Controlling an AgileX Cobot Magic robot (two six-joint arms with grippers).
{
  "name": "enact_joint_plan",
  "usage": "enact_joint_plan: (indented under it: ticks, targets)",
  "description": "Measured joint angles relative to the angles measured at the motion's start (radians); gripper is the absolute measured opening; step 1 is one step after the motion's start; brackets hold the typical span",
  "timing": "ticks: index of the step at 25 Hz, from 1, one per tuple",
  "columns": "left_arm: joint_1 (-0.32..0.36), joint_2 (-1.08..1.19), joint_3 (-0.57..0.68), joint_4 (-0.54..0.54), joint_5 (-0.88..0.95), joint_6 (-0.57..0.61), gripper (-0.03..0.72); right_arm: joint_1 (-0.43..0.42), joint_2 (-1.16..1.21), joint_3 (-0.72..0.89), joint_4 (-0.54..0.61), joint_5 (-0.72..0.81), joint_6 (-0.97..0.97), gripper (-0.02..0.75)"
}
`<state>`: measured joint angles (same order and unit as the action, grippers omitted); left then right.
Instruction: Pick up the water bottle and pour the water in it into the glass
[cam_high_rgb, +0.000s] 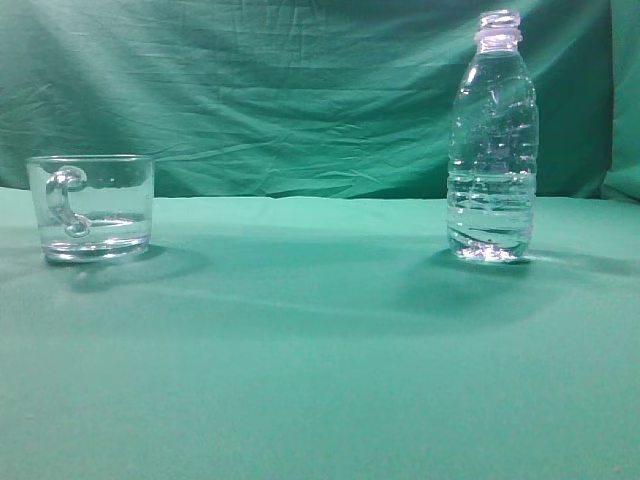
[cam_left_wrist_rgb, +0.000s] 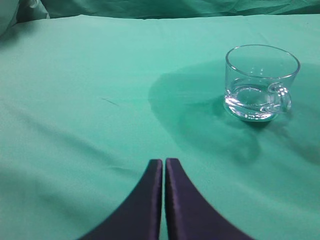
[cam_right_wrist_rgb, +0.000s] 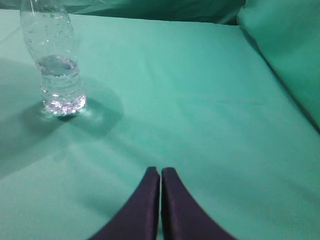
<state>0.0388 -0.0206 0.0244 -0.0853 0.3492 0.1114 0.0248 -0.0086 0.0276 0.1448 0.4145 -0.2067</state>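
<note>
One water bottle upright, uncapped neck up

A green cloth covers the whole table, lying mostly smooth with a few shallow creases and soft shadows across its middle. Behind it, on the far side, a darker green backdrop hangs wrinkled from left to right, meeting the table cloth along a straight line
</note>
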Motion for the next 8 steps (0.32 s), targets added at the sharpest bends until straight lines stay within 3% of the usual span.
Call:
enact_joint_plan:
  ticks: [8]
  targets:
    - [0.000, 0.000, 0.000, 0.000, 0.000, 0.000, 0.000, 0.000, 0.000, 0.000, 0.002, 0.001, 0.000, 0.000]
